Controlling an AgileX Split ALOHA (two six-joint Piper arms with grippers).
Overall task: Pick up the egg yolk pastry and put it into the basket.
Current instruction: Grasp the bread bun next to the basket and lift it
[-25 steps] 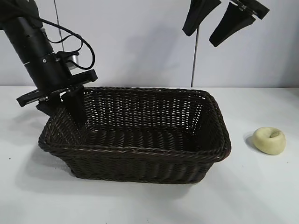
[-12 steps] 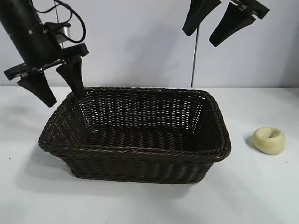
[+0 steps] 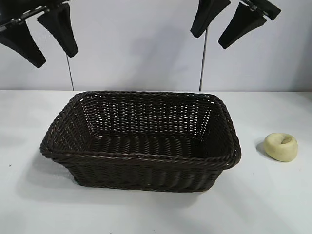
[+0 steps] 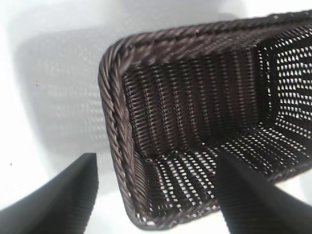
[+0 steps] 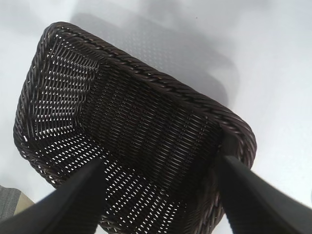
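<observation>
The egg yolk pastry (image 3: 281, 146) is small, round and pale yellow with a brownish dimple. It lies on the white table to the right of the basket (image 3: 141, 155). The basket is large, dark-brown wicker and empty; it also shows in the left wrist view (image 4: 114, 112) and in the right wrist view (image 5: 161, 83). My left gripper (image 3: 48, 47) is open and empty, high above the basket's left end. My right gripper (image 3: 210, 40) is open and empty, high above the basket's right rear corner. The pastry is out of both wrist views.
The white table (image 3: 273, 204) stretches around the basket. A plain grey wall stands behind, with two thin vertical rods (image 3: 203, 63) against it.
My left gripper has risen from the basket's left rim up and to the left, open and empty throughout. The right gripper, the basket and the pastry have not moved.
</observation>
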